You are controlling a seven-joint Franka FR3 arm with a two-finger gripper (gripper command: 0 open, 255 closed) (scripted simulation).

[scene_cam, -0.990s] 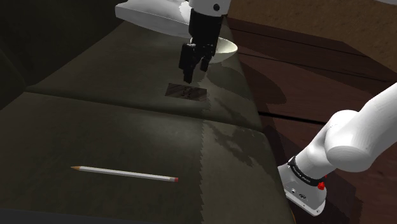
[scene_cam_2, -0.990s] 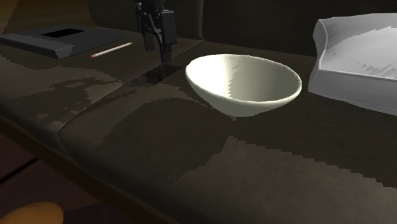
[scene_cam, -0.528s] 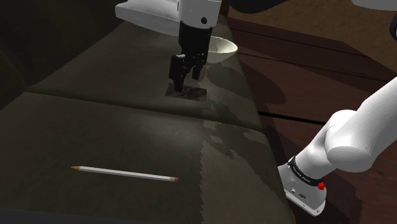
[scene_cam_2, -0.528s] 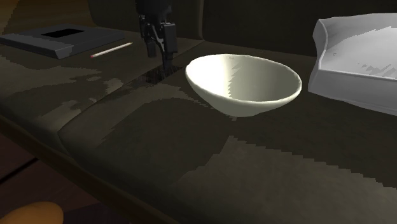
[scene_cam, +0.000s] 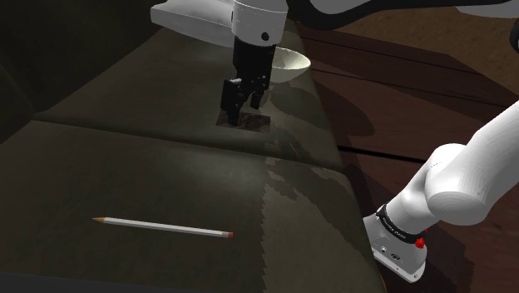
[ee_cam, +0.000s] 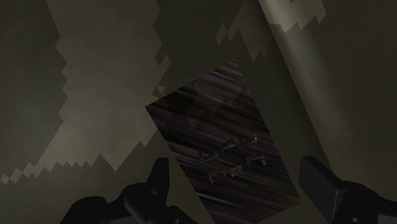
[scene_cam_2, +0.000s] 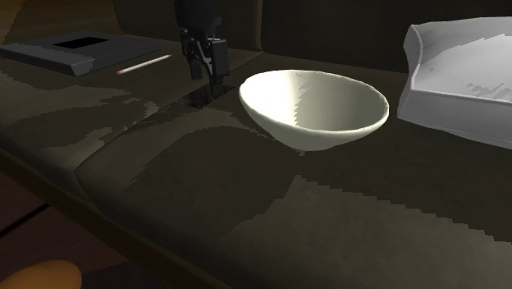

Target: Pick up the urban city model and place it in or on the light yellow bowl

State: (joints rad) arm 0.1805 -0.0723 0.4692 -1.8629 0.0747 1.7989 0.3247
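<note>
Nearby, pale bowl (scene_cam_2: pixel 305 136) close beside city model (ee_cam: pixel 222 146); pencil (scene_cam: pixel 162 225) well apart.

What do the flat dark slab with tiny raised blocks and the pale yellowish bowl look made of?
Flat dark slab: matte, brown-streaked, like wood grain or brushed metal; unclear which. Pale yellowish bowl: smooth, soft sheen, possibly glazed ceramic or plastic.
</note>
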